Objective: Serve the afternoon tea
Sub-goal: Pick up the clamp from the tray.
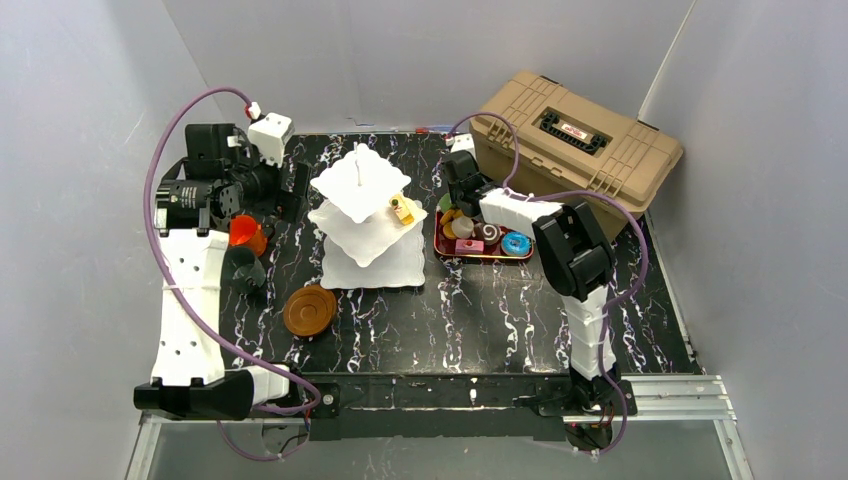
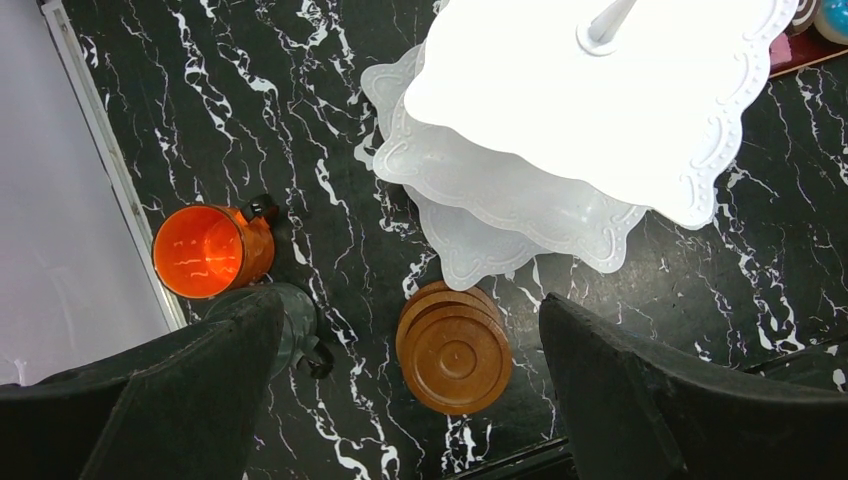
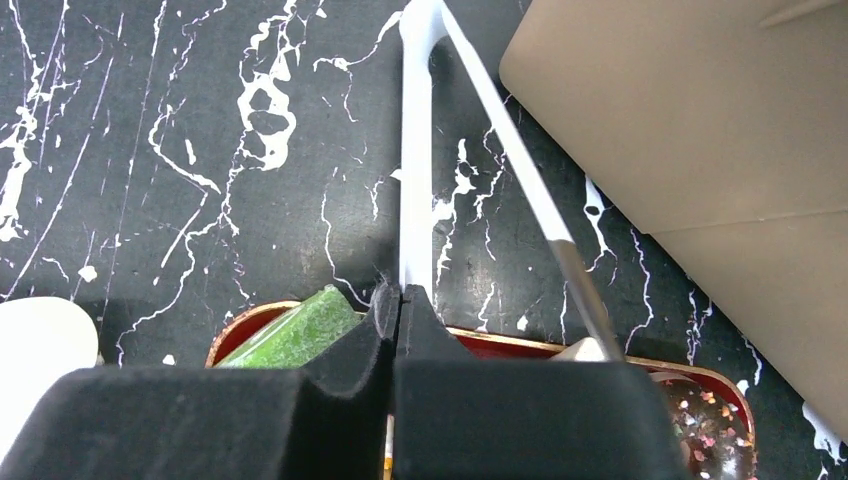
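Red tray [image 1: 520, 258] of pastries [image 1: 516, 242] lies at 3 o'clock of the white stand [image 1: 365, 215], nearer your right fingers [image 1: 460, 185], which hang over its 10 o'clock corner. From the left wrist, your left fingers [image 2: 200, 400] stand wide apart above the saucers [image 2: 455, 350], with the orange cup [image 2: 205, 250] at 9 o'clock and the dark cup [image 2: 295, 320] beside it. From the right wrist, the fingers are pressed together, seemingly on one arm of the tongs [image 3: 415, 150], whose long axis points to 12 o'clock. A green pastry [image 3: 300, 330] lies at 8 o'clock, and the toolbox [image 3: 700, 120] crowds 2 o'clock.

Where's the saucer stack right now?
In the top view the saucers sit left of centre, just off the near-left corner of the stand and right of the dark cup.
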`<state>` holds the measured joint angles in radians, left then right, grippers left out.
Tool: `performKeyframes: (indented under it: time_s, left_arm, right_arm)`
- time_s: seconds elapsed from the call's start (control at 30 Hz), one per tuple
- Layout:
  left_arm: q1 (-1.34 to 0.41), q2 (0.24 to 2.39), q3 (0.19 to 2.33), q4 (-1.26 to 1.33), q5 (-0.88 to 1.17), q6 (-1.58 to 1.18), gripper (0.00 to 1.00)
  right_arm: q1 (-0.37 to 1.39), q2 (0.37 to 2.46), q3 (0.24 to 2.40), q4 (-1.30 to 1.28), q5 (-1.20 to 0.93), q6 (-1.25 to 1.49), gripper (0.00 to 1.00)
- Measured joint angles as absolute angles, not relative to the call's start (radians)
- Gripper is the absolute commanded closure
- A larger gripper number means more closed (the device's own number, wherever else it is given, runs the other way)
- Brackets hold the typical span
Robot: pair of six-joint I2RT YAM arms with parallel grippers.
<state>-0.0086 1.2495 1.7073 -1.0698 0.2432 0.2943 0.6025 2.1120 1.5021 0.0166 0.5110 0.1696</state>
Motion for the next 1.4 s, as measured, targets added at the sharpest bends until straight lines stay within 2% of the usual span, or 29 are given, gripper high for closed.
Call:
performKeyframes:
  time_s: [0.2,0.37,0.63,0.83,0.93,1.17,1.4]
  left_arm:
    - [-0.009,1.24,1.707,-1.071,0.245,0.296,0.02]
    - [-0.009,1.229,1.707,-1.071,0.26,0.297,0.02]
    - [-0.008,1.183,1.708,-1.073,0.377,0.303,0.07]
    - [-0.008,1.125,1.708,-1.037,0.625,0.269,0.08]
    - [-0.022,1.1,1.708,-0.981,0.743,0.202,0.08]
    - [-0.341,1.11,1.708,-0.794,0.764,0.015,0.05]
    - [-0.456,1.244,1.771,-0.539,0.68,-0.228,0.02]
  right_arm:
    - [0.611,2.096,1.473,0.05,0.517,0.139,0.99]
    - [0.624,1.967,1.359,0.083,0.518,0.115,0.99]
    - [0.635,1.565,1.121,0.255,0.423,0.114,0.99]
    - [0.635,1.174,0.883,0.374,0.283,0.215,0.99]
    - [0.635,1.036,0.844,0.413,0.225,0.279,0.99]
    - [0.635,0.9,0.825,0.603,0.07,0.447,0.99]
    - [0.635,0.957,0.835,0.752,-0.064,0.602,0.99]
